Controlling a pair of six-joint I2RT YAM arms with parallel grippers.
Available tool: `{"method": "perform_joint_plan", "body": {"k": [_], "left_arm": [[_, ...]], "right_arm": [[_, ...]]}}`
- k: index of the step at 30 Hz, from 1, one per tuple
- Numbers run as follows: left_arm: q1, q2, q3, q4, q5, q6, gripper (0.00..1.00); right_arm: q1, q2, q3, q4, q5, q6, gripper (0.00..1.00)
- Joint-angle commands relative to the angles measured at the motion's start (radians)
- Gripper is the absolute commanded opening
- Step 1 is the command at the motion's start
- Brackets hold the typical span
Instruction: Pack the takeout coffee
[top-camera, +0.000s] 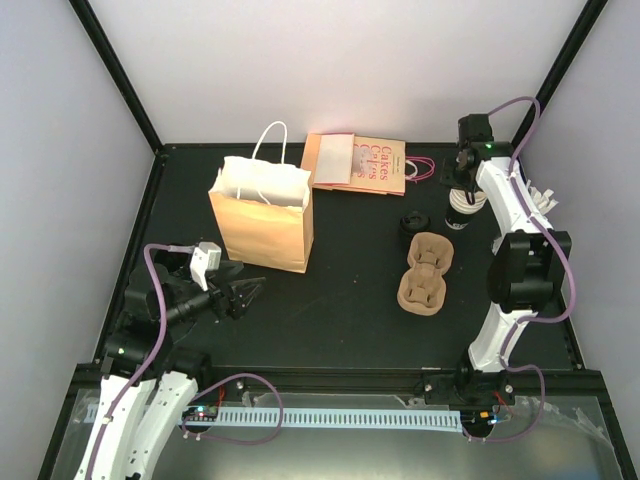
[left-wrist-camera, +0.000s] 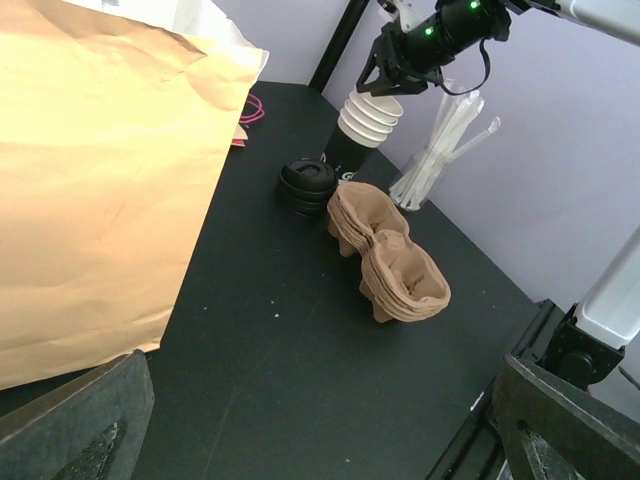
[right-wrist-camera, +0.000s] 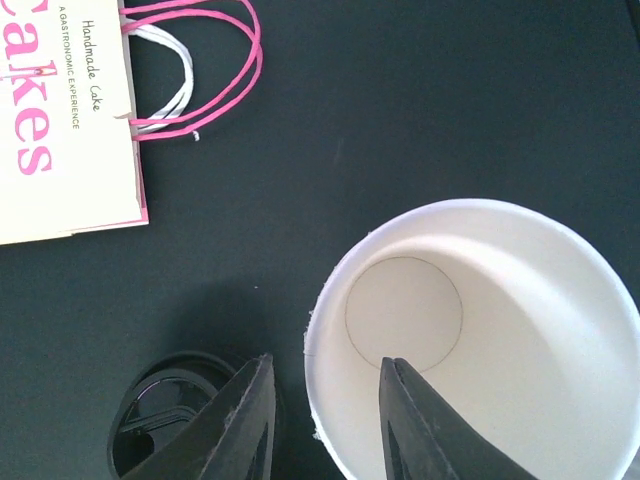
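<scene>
White paper outside, cream-white inside: takeout cup (right-wrist-camera: 480, 350) topping a stack (left-wrist-camera: 350, 150) far right on the bench (top-camera: 330, 320), beside black lids (left-wrist-camera: 307, 185). Probably light, thin-walled, easily crushed; best pinched gently at the stiffer rolled rim. Right gripper (right-wrist-camera: 320, 365) narrowed astride that rim, one jaw inside, one outside; firm contact unclear. Left gripper (top-camera: 235, 295) wide, empty, near the brown bag (top-camera: 262, 215). Matte dark surface, pale walls (top-camera: 90, 150) close.

The bag (top-camera: 262, 225) is creased brown paper, the carrier (left-wrist-camera: 390, 262) rough moulded pulp, the lids (left-wrist-camera: 307, 182) glossy black plastic.
</scene>
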Motion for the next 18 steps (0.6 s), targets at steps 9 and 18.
{"method": "perform_joint_plan", "body": {"k": [9,18], "left_arm": [[-0.004,0.013,-0.004,0.027,0.022,0.020,0.96],[-0.004,0.018,-0.005,0.028,0.028,0.020,0.96]], "right_arm": [[0.038,0.055,0.041,-0.025,0.077,-0.046,0.14],[0.060,0.045,0.071,-0.053,0.124,-0.059,0.01]]}}
